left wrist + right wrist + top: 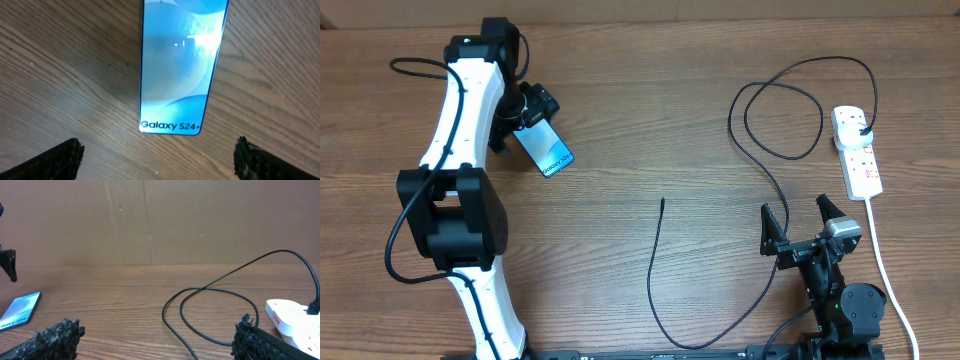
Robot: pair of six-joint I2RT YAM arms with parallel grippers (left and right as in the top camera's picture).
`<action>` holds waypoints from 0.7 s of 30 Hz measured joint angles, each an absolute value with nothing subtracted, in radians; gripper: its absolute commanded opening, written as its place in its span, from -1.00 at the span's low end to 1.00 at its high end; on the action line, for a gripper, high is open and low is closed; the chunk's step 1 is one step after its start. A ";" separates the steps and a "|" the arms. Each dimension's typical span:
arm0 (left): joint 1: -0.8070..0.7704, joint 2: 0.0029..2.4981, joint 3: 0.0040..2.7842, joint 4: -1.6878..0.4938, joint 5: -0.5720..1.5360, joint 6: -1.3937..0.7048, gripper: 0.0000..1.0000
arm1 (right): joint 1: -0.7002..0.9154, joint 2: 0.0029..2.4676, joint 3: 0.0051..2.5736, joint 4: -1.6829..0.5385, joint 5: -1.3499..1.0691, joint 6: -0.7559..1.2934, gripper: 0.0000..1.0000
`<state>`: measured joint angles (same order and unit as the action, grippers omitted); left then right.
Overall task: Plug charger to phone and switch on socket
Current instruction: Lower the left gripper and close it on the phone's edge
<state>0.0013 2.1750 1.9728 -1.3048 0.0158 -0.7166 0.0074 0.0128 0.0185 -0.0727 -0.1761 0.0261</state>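
The phone (548, 150) lies flat on the wooden table at the left, its light-blue "Galaxy S24+" screen up; it fills the top of the left wrist view (180, 65). My left gripper (525, 112) hovers well above the phone's far end, open and empty, its fingertips (159, 157) apart from the phone. The black charger cable (660, 270) runs from a free tip near the table's middle, loops right, and its plug sits in the white socket strip (856, 150) at the far right. My right gripper (798, 222) is open and empty near the front right, beside the cable (220, 315).
The strip's thick white cord (885, 270) runs down the right edge past the right arm. A cardboard wall (160, 220) stands behind the table. A black arm cable (415, 68) loops at the upper left.
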 measured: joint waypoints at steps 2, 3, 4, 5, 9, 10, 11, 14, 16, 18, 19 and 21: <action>0.002 2.175 1.973 -1.296 0.022 -0.724 1.00 | 0.007 0.013 0.019 -0.073 -0.176 0.026 1.00; 0.002 2.175 1.973 -1.292 0.027 -0.727 1.00 | 0.007 0.013 0.019 -0.073 -0.176 0.026 1.00; 0.001 2.176 1.974 -1.289 0.030 -0.727 1.00 | 0.007 0.013 0.019 -0.073 -0.176 0.026 1.00; 0.000 2.176 1.974 -1.286 0.033 -0.728 1.00 | 0.007 0.013 0.019 -0.073 -0.176 0.026 1.00; 0.000 2.192 1.977 -1.284 0.045 -0.731 1.00 | 0.007 0.013 0.019 -0.073 -0.176 0.026 1.00; 0.000 2.198 1.977 -1.283 0.047 -0.733 1.00 | 0.007 0.013 0.019 -0.072 -0.176 0.026 1.00; 0.000 2.207 1.978 -1.283 0.049 -0.735 1.00 | 0.007 0.013 0.019 -0.073 -0.176 0.026 1.00; 0.000 2.239 1.978 -1.283 0.056 -0.739 1.00 | 0.007 0.013 0.019 -0.073 -0.176 0.026 1.00; 0.000 2.257 1.978 -1.282 0.061 -0.746 1.00 | 0.007 0.013 0.019 -0.072 -0.176 0.026 1.00; 0.000 2.281 1.978 -1.279 0.068 -0.757 1.00 | 0.007 0.013 0.019 -0.072 -0.176 0.026 1.00; 0.000 2.289 1.978 -1.274 0.068 -0.760 1.00 | 0.007 0.013 0.019 -0.072 -0.176 0.026 1.00; 0.000 2.299 1.978 -1.264 0.071 -0.763 1.00 | 0.007 0.013 0.019 -0.073 -0.176 0.025 1.00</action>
<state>-0.0002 2.2986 1.9778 -1.2644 0.0711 -0.7628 0.0074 0.0128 0.0185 -0.0727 -0.1761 0.0254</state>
